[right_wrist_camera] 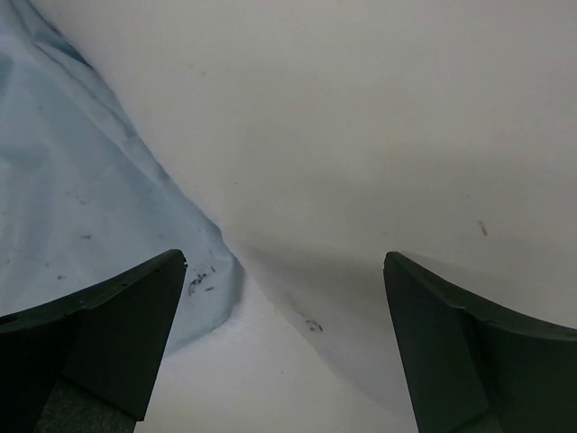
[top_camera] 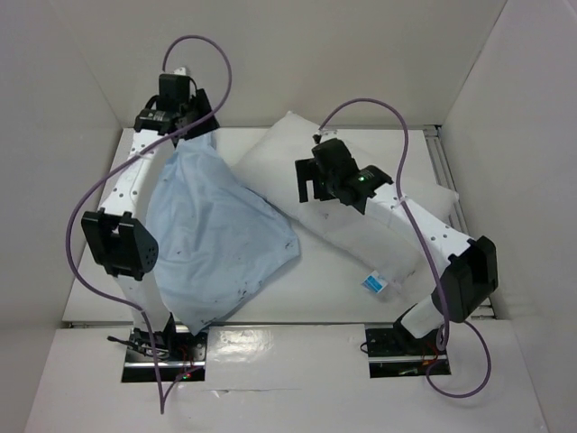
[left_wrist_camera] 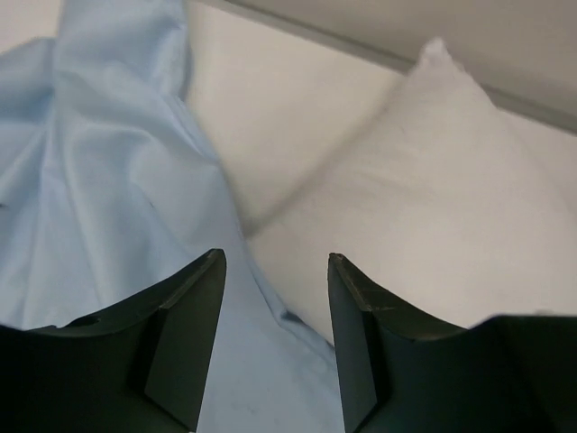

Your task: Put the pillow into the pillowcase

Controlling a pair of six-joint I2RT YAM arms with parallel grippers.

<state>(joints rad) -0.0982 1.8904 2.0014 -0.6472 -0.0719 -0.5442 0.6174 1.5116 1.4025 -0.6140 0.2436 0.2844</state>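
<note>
Left tool (left_wrist_camera: 275,262): jaws apart, nothing between them, high over the pillowcase (left_wrist_camera: 108,180). Right tool (right_wrist_camera: 284,262): jaws wide apart, empty, above the pillow (top_camera: 275,153). Case lies crumpled left on the desk (top_camera: 315,302), touching the pillow on its right. Judgement: case thin, limp and slippery, so pinch its hem. Pillow light and squashy, so grip a corner.

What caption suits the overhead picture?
Overhead: left tool open over a rumpled light-blue pillowcase, right tool open over the plump white pillow beside it.
</note>
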